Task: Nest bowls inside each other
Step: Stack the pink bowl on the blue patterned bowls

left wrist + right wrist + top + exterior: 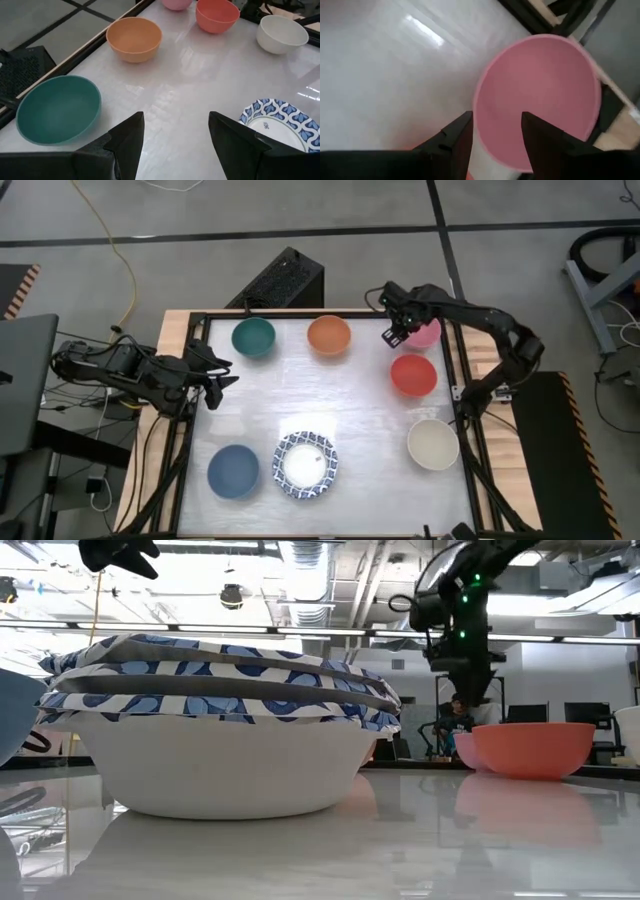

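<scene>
Single bowls stand on their bases on the white table: teal (253,337), orange (329,335), pink (428,333), red (413,375), cream (433,444) and dark blue (233,471). White bowls with blue-patterned rims (306,465) sit nested in one stack (220,740) near the front edge. My right gripper (397,330) hangs open over the pink bowl (540,100). One of its fingers is over the bowl's hollow and the other outside the rim, on the side toward the orange bowl. My left gripper (215,380) waits open at the table's left edge, clear of everything (175,135).
A black frame (200,320) runs around the table top. A black box (285,280) stands on the floor beyond the far edge. The middle of the table (330,395) is bare. In the low view a person (455,720) shows far off in the room.
</scene>
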Robot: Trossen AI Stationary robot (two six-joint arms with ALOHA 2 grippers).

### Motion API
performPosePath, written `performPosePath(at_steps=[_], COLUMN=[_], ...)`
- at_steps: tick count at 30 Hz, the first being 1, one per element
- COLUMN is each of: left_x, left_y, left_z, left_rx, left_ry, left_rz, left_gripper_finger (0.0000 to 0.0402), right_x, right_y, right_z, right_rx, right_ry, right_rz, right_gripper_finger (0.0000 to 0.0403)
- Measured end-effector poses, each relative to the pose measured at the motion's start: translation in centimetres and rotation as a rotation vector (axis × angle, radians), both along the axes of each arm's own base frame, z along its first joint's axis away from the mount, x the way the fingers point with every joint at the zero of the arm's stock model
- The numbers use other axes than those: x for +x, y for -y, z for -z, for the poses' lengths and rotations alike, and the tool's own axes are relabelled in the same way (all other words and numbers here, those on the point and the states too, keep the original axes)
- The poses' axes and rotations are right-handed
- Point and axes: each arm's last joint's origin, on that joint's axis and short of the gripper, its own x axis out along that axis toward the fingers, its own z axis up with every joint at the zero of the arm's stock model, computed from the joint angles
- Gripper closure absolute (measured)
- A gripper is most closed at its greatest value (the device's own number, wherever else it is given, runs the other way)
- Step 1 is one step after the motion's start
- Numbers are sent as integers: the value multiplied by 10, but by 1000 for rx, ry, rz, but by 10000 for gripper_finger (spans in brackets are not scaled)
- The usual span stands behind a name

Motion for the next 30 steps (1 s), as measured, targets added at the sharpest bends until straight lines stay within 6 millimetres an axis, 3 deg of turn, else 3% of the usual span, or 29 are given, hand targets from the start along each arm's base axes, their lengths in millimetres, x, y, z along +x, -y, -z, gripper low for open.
performPosePath(at_steps=[9, 24, 27, 30], left_x=[0, 0, 0, 0], left_y=[0, 0, 0, 0], left_z=[0, 0, 0, 0], left_rx=[-10, -14, -17, -16], left_ry=[4, 10, 11, 11], left_rz=[-7, -23, -25, -26], left_gripper_finger=[189, 189, 189, 189], right_x=[1, 11, 12, 14], right_y=[11, 24, 25, 25], right_z=[18, 72, 77, 81], right_rx=[9, 120, 128, 133], right_ry=[77, -63, -80, -88], right_rz=[16, 22, 33, 39], right_gripper_finger=[213, 216, 239, 290])
